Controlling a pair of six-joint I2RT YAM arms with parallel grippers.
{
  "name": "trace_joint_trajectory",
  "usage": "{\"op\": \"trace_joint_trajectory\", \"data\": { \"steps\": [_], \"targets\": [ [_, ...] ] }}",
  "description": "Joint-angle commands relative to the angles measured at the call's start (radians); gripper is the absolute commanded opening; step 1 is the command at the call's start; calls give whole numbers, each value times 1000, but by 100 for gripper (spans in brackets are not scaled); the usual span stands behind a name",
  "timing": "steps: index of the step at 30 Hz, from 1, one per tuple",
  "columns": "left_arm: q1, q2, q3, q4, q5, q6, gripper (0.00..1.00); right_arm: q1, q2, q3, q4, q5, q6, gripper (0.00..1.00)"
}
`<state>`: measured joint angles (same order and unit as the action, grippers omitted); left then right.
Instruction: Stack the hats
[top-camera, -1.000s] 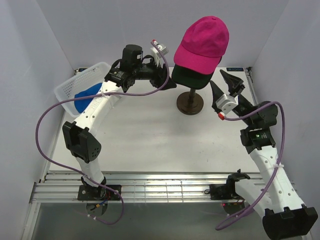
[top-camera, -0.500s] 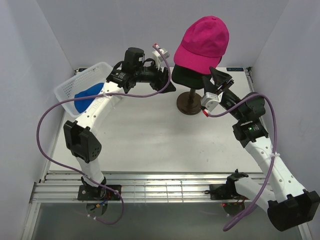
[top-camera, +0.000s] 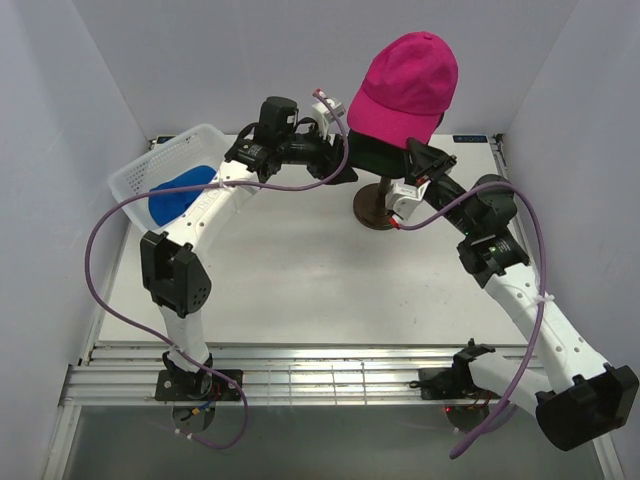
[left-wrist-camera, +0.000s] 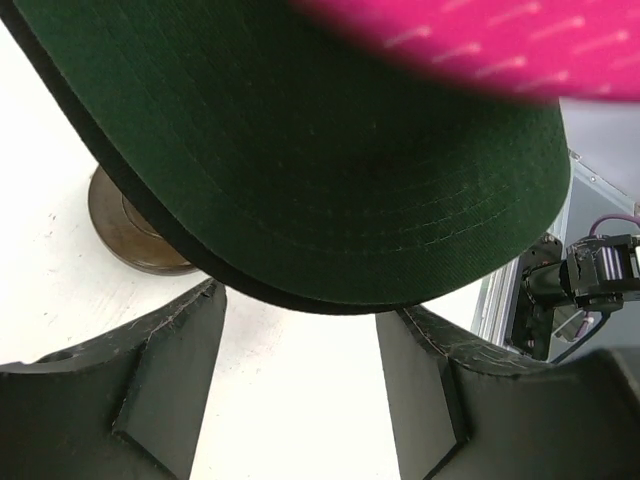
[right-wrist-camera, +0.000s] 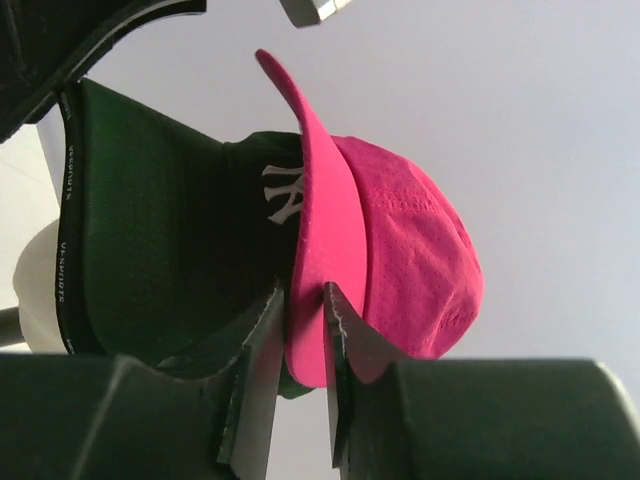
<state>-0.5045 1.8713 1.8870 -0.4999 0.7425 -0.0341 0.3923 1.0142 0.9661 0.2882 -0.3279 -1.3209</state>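
A magenta cap (top-camera: 405, 85) sits on top of a dark green cap (top-camera: 372, 155) on the mannequin head. My right gripper (top-camera: 424, 156) is shut on the magenta brim (right-wrist-camera: 315, 250), one finger on each side; the green cap (right-wrist-camera: 160, 220) with its white NY logo shows beside it. My left gripper (top-camera: 345, 168) is open, its fingertips just below the green brim (left-wrist-camera: 330, 150) and apart from it, with the magenta cap (left-wrist-camera: 480, 40) above. A blue cap (top-camera: 175, 192) lies in the basket. I cannot make out the black cap.
The mannequin's dark round stand (top-camera: 378, 208) is at the back middle of the table, also in the left wrist view (left-wrist-camera: 130, 225). A white mesh basket (top-camera: 165, 152) stands at the back left. White walls close in the back and sides.
My right arm has swung left to the hats and its fingers now pinch the magenta brim. My left gripper has moved down a little, under the green brim.
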Motion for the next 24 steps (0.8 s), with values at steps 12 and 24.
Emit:
{"op": "trace_joint_trajectory", "data": {
  "steps": [12,24],
  "targets": [
    [-11,-15,99,35,11,-52,71,49,-12,62,-20,73,-98,8],
    [-9,-12,96,52,-6,-70,71,118,-94,-58,-162,84,-19,8]
  ]
}}
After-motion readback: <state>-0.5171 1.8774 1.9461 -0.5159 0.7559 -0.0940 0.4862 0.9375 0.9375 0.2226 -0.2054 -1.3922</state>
